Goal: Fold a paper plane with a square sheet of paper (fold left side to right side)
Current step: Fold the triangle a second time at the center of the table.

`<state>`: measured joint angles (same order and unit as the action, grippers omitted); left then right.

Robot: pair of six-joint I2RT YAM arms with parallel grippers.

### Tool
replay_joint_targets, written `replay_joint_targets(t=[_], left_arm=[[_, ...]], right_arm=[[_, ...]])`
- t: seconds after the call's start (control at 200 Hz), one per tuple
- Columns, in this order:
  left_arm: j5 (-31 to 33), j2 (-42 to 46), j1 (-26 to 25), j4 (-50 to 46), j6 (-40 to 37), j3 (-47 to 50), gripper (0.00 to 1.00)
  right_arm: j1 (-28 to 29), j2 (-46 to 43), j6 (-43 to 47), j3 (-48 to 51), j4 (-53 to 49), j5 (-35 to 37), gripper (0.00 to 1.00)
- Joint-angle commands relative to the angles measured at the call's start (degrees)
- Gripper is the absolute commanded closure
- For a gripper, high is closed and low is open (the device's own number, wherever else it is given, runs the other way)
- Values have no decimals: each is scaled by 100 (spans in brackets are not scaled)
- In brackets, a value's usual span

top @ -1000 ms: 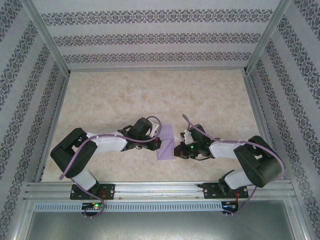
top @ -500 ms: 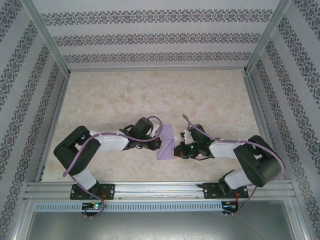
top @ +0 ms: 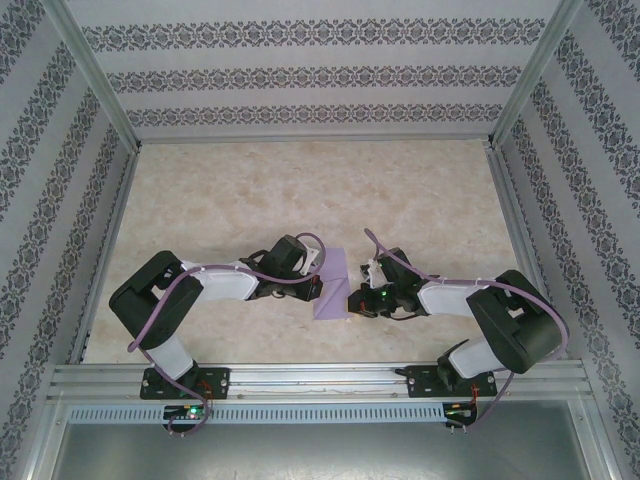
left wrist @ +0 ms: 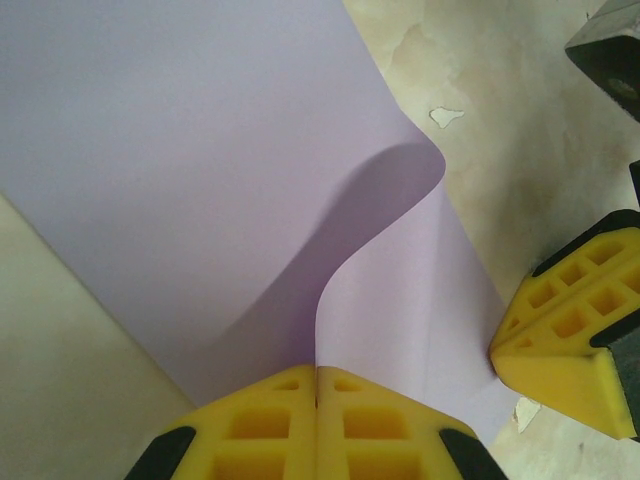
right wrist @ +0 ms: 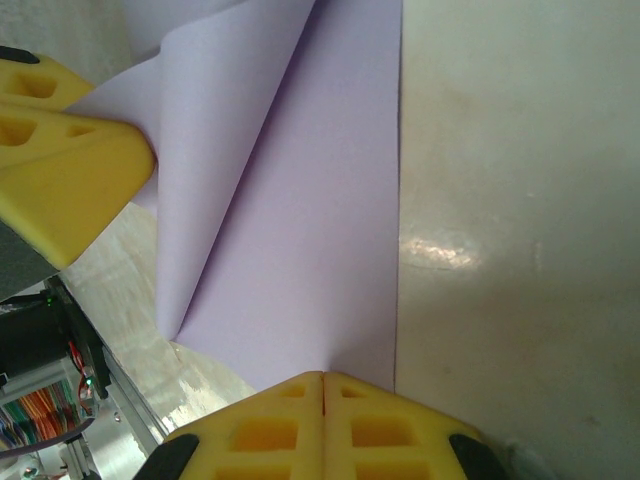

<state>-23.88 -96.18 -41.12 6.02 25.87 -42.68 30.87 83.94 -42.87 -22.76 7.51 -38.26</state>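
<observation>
Left pincer (left wrist: 317, 385) first: its yellow fingers are pressed together on a raised flap of the lilac sheet of paper (left wrist: 190, 160), which curls up out of the seam between them. Your right pincer (right wrist: 322, 385) is pressed together too, with its tips on the sheet's near right edge. You cannot tell whether it pinches the paper or only pins it.

The sheet lies on the table (top: 300, 190) between both pincers, its length running away from the arm bases. The fold means carrying that flap rightward to the straight edge. The right pincer sits close to where the flap should land, so expect it to be in your way. Farther off, the marbled tabletop meets patterned walls (top: 300, 75).
</observation>
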Motion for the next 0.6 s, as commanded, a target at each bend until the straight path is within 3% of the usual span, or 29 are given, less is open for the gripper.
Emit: replay_joint_targets(t=[0.0, 0.6], left_arm=[[74, -76, 96, -119, -133, -64, 100], [23, -87, 96, -18, -60, 153, 100]], right_arm=[[94, 373, 227, 106, -254, 407, 100], [88, 415, 235, 53, -259, 337, 100]])
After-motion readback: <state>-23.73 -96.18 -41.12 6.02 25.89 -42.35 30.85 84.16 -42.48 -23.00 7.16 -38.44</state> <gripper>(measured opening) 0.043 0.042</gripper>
